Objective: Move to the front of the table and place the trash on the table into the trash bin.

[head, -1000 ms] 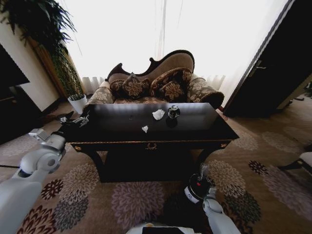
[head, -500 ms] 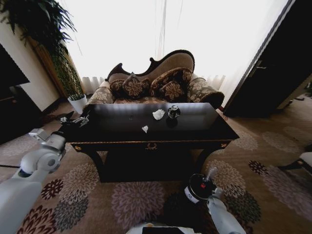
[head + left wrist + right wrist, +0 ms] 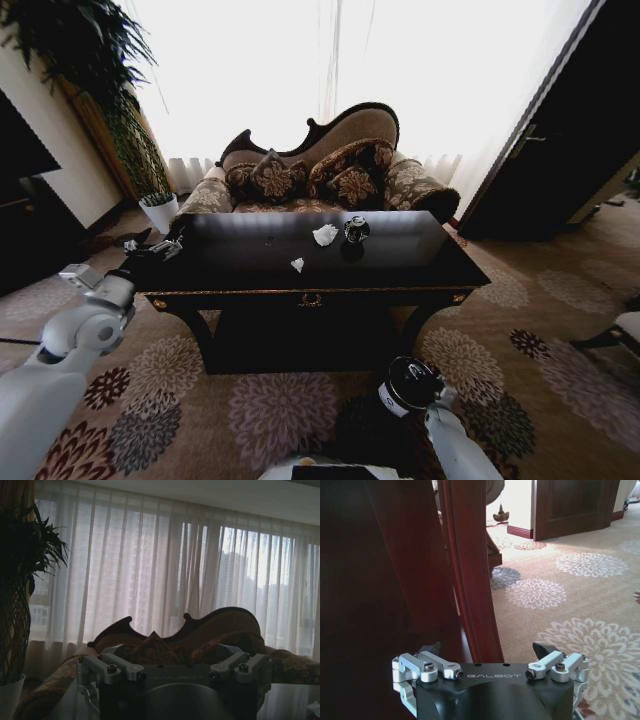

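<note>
While my right gripper [image 3: 437,396] hangs low by the trash bin [image 3: 407,384] with fingers apart and empty, I should next reach for the white wads [image 3: 325,235] mid-tabletop [image 3: 240,262] (left gripper [image 3: 150,243] parked, fingers open).

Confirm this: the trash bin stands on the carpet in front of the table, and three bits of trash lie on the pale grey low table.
Not quite. The head view shows the trash bin on the carpet in front of the table, but the three bits, two white paper wads and a dark round cup-like piece, lie on that glossy black table, not a pale grey one.
</note>
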### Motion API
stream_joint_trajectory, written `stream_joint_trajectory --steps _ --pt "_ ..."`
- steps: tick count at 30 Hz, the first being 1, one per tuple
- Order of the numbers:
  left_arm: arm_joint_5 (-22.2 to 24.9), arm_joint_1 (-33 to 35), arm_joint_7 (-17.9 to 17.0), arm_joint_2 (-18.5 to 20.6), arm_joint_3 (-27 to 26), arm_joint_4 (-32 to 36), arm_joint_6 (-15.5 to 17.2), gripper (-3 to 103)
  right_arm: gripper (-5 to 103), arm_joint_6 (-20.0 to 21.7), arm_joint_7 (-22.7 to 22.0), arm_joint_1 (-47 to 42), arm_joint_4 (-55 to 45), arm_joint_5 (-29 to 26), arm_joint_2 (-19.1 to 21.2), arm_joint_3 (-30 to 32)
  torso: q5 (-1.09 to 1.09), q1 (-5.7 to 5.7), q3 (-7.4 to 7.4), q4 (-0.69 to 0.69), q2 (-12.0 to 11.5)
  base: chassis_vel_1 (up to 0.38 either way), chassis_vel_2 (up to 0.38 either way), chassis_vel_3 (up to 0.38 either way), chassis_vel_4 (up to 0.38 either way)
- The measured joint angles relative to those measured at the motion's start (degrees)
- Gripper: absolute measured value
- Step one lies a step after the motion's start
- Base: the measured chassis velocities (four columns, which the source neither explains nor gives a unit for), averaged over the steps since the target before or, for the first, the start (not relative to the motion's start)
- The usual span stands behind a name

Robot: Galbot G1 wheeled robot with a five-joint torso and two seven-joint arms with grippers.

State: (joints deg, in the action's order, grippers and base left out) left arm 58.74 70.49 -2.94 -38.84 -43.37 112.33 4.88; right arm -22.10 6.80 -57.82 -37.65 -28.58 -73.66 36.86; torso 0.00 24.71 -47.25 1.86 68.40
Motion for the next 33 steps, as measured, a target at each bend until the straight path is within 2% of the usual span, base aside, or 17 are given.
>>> stream_joint_trajectory --steps 8,12,16,17,19,21,23,25,26,28,33 --pt "0.00 0.00 -0.01 0.00 0.00 0.00 0.00 100 100 1.38 -0.45 -4.26 -6.31 -1.31 -0.64 0.62 0.00 0.00 0.00 -0.01 0.00 0.000 0.000 0.000 0.000" --pt "0.00 -0.01 -0.03 0.00 0.01 0.01 0.00 100 100 1.85 -1.19 -13.39 -17.30 -3.27 -0.64 1.68 0.00 0.00 0.00 0.00 0.01 0.000 0.000 0.000 0.000" --pt "0.00 -0.01 -0.02 0.00 0.01 0.01 0.00 100 100 1.62 -1.85 -18.49 -23.34 -3.72 -1.32 3.52 0.01 -0.01 0.01 0.01 0.01 0.000 0.000 0.000 0.000" --pt "0.00 -0.01 -0.02 0.00 0.01 0.01 0.00 100 100 1.08 -2.16 -22.13 -27.91 -4.56 -1.69 4.77 0.00 -0.01 0.01 0.01 0.01 0.000 0.000 0.000 0.000" --pt "0.00 -0.01 -0.02 0.00 0.01 0.00 0.00 100 100 0.77 -2.17 -24.10 -30.58 -5.04 -1.85 5.35 0.00 -0.02 0.01 0.00 0.01 0.000 0.000 0.000 0.000" --pt "0.00 -0.01 -0.01 0.00 0.01 0.00 0.00 100 100 -1.22 -1.39 -31.15 -38.90 -5.94 -2.62 7.06 0.00 -0.01 0.01 -0.01 0.01 0.000 0.000 0.000 0.000" --pt "0.00 -0.01 -0.01 0.00 0.01 0.00 0.00 100 100 -1.53 -1.26 -32.80 -40.77 -6.13 -2.88 7.41 0.00 -0.01 0.01 -0.01 0.01 0.000 0.000 0.000 0.000" --pt "0.01 -0.01 0.00 0.00 0.02 0.00 0.01 100 100 -2.34 -1.22 -38.05 -46.83 -7.02 -3.71 8.54 -0.01 -0.02 0.01 0.02 0.01 0.000 0.000 0.000 0.000" --pt "0.01 -0.01 0.00 0.00 0.01 0.00 0.00 100 100 -3.94 -1.20 -40.94 -50.33 -6.95 -4.31 9.43 0.00 -0.02 0.01 0.02 0.01 0.000 0.000 0.000 0.000" --pt "0.01 -0.01 0.01 0.00 0.01 0.00 0.00 100 100 -5.57 -1.20 -43.99 -54.67 -6.56 -4.70 10.38 0.00 -0.02 0.01 0.01 0.02 0.000 0.000 0.000 0.000" --pt "0.00 0.00 0.00 0.00 0.01 0.00 0.00 100 100 -6.14 -2.10 -48.11 -63.17 -7.02 -4.20 12.52 0.00 -0.01 0.01 0.00 0.01 0.000 0.000 0.000 0.000"
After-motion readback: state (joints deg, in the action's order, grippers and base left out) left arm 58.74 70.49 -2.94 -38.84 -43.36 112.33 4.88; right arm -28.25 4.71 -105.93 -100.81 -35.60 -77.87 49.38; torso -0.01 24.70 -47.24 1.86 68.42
